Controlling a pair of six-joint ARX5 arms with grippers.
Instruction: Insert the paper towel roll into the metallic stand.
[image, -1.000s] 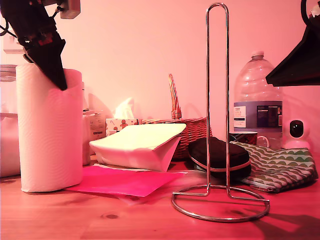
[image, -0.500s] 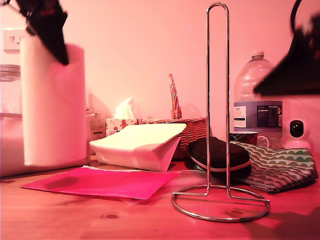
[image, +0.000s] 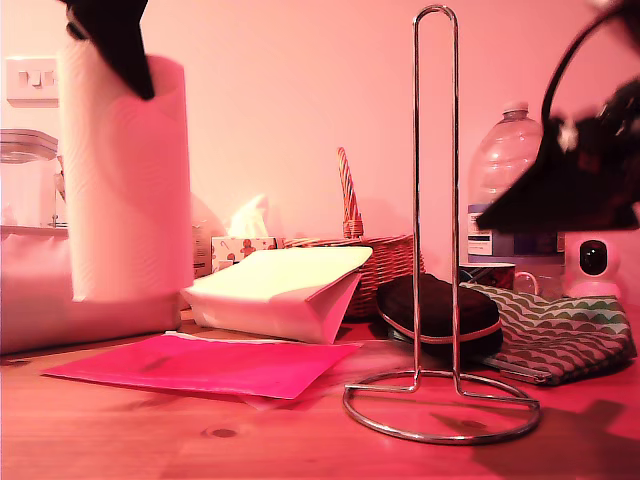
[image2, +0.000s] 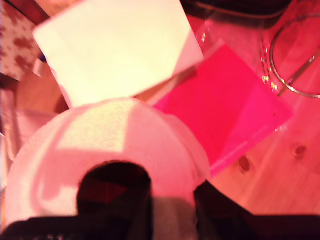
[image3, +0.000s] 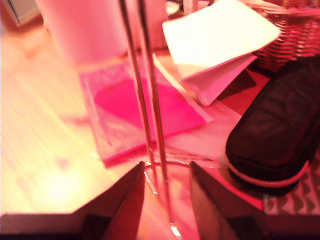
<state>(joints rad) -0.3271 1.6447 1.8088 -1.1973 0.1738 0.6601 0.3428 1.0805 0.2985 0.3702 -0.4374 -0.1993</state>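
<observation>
The paper towel roll (image: 125, 180) hangs upright in the air at the exterior view's left, its bottom well above the table. My first gripper (image: 135, 75) is shut on the roll's top rim. In the first wrist view one finger sits inside the core of the paper towel roll (image2: 125, 140) and the other outside the wall, at my first gripper (image2: 172, 215). The metallic stand (image: 435, 200) stands upright on its ring base right of centre. My second gripper (image: 500, 215), blurred, hovers open just right of the upright. The wires of the stand (image3: 145, 100) show between the fingers of my second gripper (image3: 166, 170).
A pink sheet (image: 200, 365) lies on the wooden table under the roll. Behind it are a white folded paper bag (image: 280, 290), a tissue box (image: 240, 245) and a wicker basket (image: 375, 260). A black case (image: 440, 310), patterned cloth (image: 560, 335), water bottle (image: 515, 150) and small camera (image: 593, 262) crowd the right.
The first gripper has lifted the roll off the table, higher and slightly toward the exterior view's right. The second gripper has dropped and moved left toward the stand's upright.
</observation>
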